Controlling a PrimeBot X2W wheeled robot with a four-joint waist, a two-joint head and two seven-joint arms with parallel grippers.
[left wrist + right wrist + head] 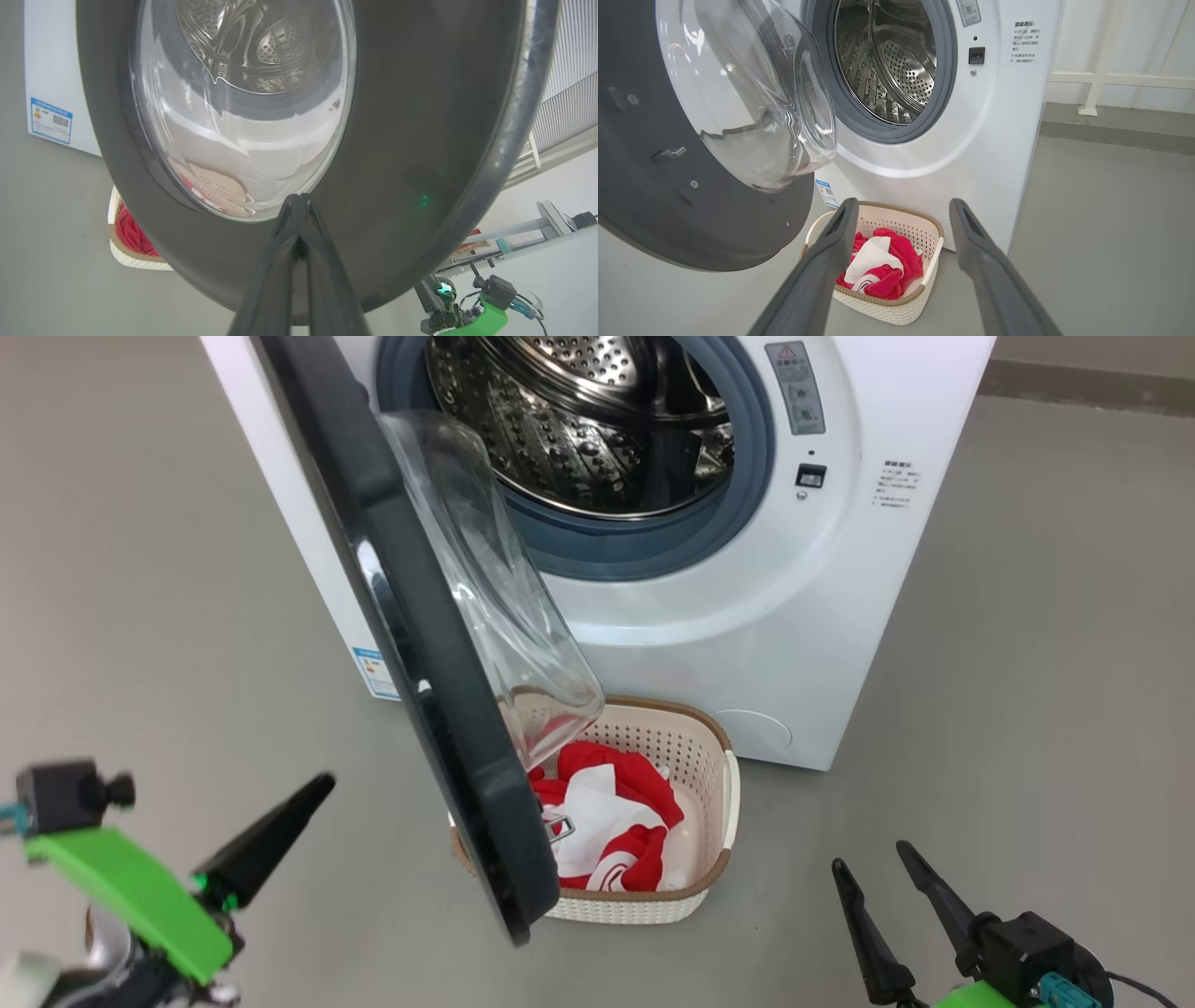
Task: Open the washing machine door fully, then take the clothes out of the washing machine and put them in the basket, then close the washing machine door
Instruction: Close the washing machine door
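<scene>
washing machine door (439, 709) swung out from the washing machine (794, 644), black outer face just ahead of your left gripper (297, 201), lower edge over the basket (653, 737) | clothes (644, 784) in basket, ahead of and below your right gripper (903, 204) | grey floor (1027, 709) stretches right of those jaws | left jaws together, pointing at the door; right jaws apart, holding nothing

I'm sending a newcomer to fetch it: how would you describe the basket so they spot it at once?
Find the big white washing machine with its round black-rimmed door swung open. On the grey floor just in front of it, partly under that door, sits the basket. It is the only cream, perforated, brown-rimmed container, with red and white clothes inside.
</scene>
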